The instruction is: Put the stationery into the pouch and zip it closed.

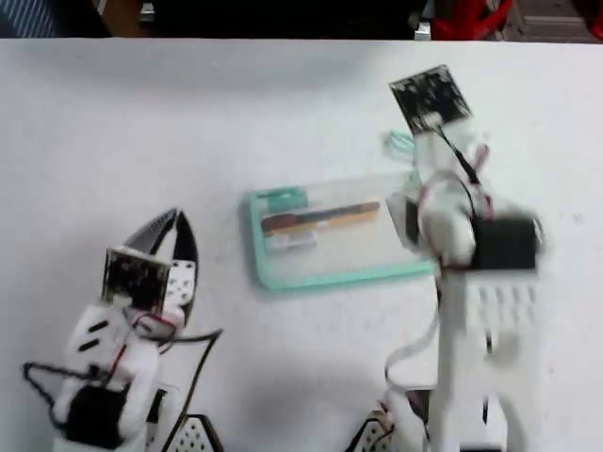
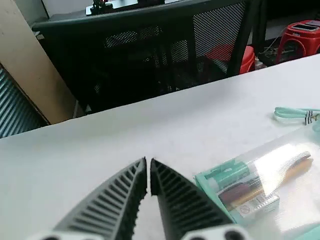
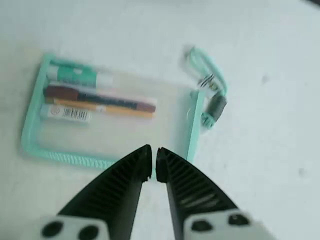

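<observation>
A clear pouch with teal edging (image 1: 334, 247) lies flat mid-table. Inside it, toward its far left corner, lie a teal-capped stick (image 3: 77, 76), a dark pen (image 3: 100, 95), an orange pencil (image 3: 107, 107) and a white labelled piece (image 3: 67, 114). A teal strap loop (image 3: 207, 67) and dark zip slider (image 3: 216, 106) sit at the pouch's right end. My right gripper (image 3: 153, 161) hangs shut and empty above the pouch's near edge; the right arm (image 1: 452, 235) rises beside that end. My left gripper (image 2: 148, 170) (image 1: 179, 231) is shut and empty, over bare table left of the pouch (image 2: 260, 180).
White table top (image 1: 141, 122) spreads wide on all sides of the pouch. Black cables (image 1: 198, 358) trail by the arm bases at the near edge. Beyond the far edge stand a black mesh chair (image 2: 165, 50) and a red stool (image 2: 305, 32).
</observation>
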`<act>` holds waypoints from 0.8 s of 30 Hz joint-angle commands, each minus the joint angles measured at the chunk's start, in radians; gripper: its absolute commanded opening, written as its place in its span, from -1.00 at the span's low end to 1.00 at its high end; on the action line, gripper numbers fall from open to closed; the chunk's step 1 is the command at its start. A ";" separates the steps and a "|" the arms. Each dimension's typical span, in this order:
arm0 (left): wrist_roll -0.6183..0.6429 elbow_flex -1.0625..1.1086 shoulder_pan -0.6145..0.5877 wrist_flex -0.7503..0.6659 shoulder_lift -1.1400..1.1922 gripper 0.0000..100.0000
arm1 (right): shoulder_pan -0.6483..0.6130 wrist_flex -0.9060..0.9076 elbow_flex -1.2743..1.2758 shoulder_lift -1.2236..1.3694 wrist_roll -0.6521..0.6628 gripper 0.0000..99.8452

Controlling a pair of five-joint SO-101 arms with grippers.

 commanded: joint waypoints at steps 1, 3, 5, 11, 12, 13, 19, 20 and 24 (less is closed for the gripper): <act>-0.040 -0.269 -0.050 0.117 0.189 -0.94 | -0.024 0.022 -0.063 -0.148 -0.060 -0.97; -0.011 -0.431 -0.111 0.181 0.331 -0.94 | -0.053 0.081 -0.138 -0.188 -0.078 -0.97; 0.031 -0.589 -0.163 0.272 0.450 -0.94 | -0.104 0.133 -0.222 -0.216 -0.087 -0.97; 0.032 -0.724 -0.203 0.394 0.447 -0.95 | -0.186 0.148 -0.249 -0.360 -0.150 -0.97; 0.014 -0.695 -0.216 0.379 0.401 -0.95 | -0.191 0.145 -0.235 -0.397 -0.158 -0.97; 0.003 -0.657 -0.223 0.358 0.341 -0.95 | -0.196 0.143 -0.216 -0.435 -0.163 -0.97; -0.061 -0.393 -0.222 0.265 -0.085 -0.95 | -0.189 0.056 -0.014 -0.704 -0.157 -0.97; -0.060 -0.384 -0.222 0.275 -0.077 -0.95 | -0.189 0.035 0.031 -0.754 -0.157 -0.97; -0.060 -0.364 -0.222 0.282 -0.033 -0.95 | -0.188 -0.031 0.199 -1.001 -0.157 -0.97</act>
